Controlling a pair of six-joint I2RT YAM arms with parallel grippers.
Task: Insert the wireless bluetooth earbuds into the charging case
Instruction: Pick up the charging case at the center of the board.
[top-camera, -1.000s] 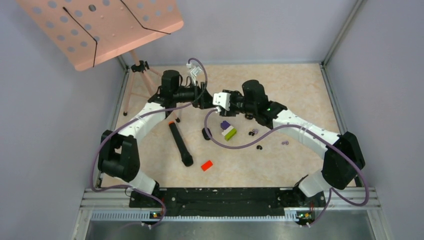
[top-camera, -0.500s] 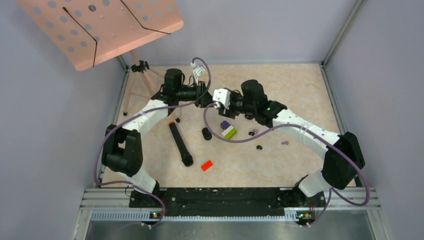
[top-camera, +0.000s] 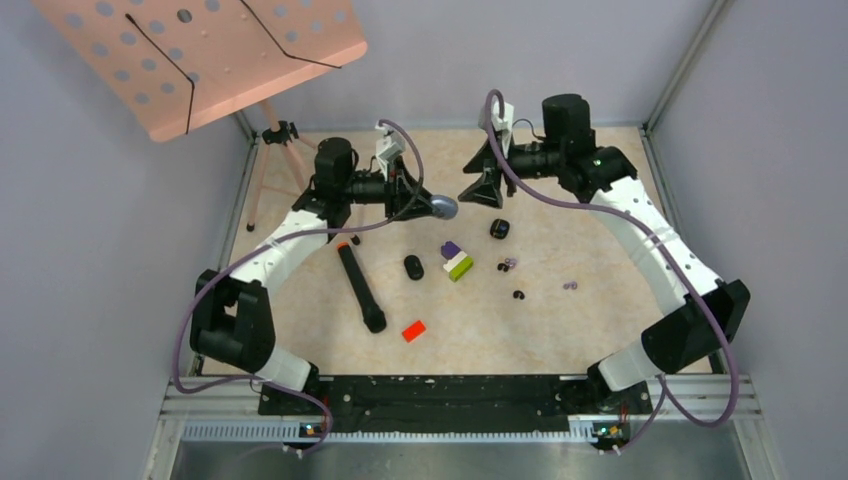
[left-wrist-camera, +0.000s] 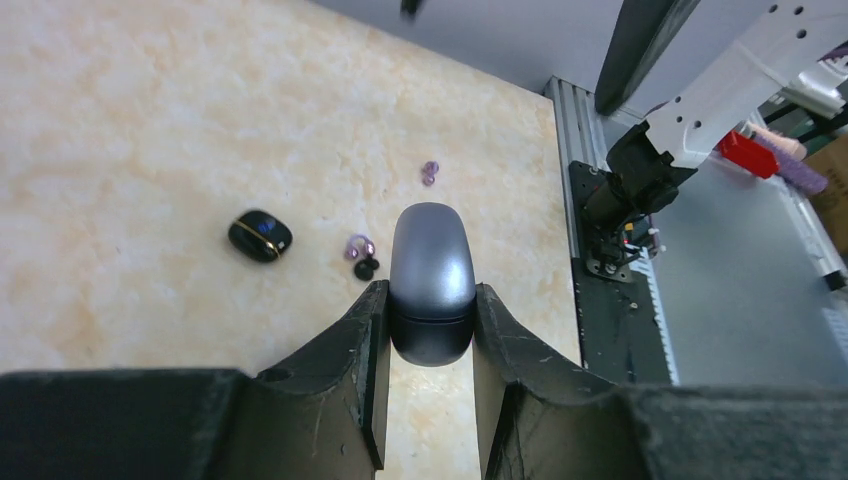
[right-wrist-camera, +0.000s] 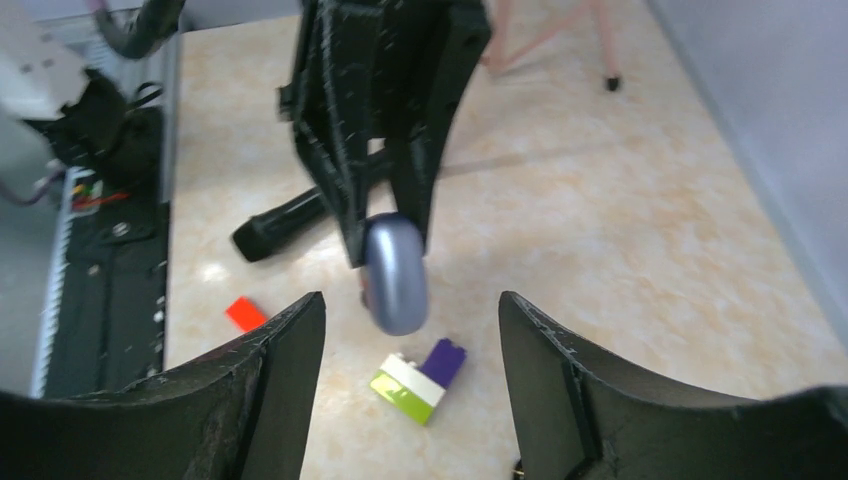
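My left gripper (top-camera: 425, 205) is shut on a grey-purple pebble-like charging case (top-camera: 444, 208), held above the table; the left wrist view shows the case (left-wrist-camera: 432, 275) clamped between both fingers (left-wrist-camera: 352, 350). My right gripper (top-camera: 472, 184) hangs open just right of it, facing it, with nothing between its fingers (right-wrist-camera: 285, 350). Earbuds lie on the table: a purple and black pair (top-camera: 508, 264), a black one (top-camera: 518, 295) and a purple one (top-camera: 570, 286). The left wrist view also shows the pair (left-wrist-camera: 361, 257) and the purple bud (left-wrist-camera: 430, 172).
A black case (top-camera: 500, 228) and another black case (top-camera: 414, 267) lie on the table. A purple, white and green brick (top-camera: 456, 259), a red block (top-camera: 413, 331) and a black cylinder (top-camera: 361, 288) lie nearby. A pink music stand (top-camera: 210, 50) rises at back left.
My right arm has swung back and to the right, its gripper opening wider. My left gripper has closed on the grey-purple case and holds it alone.
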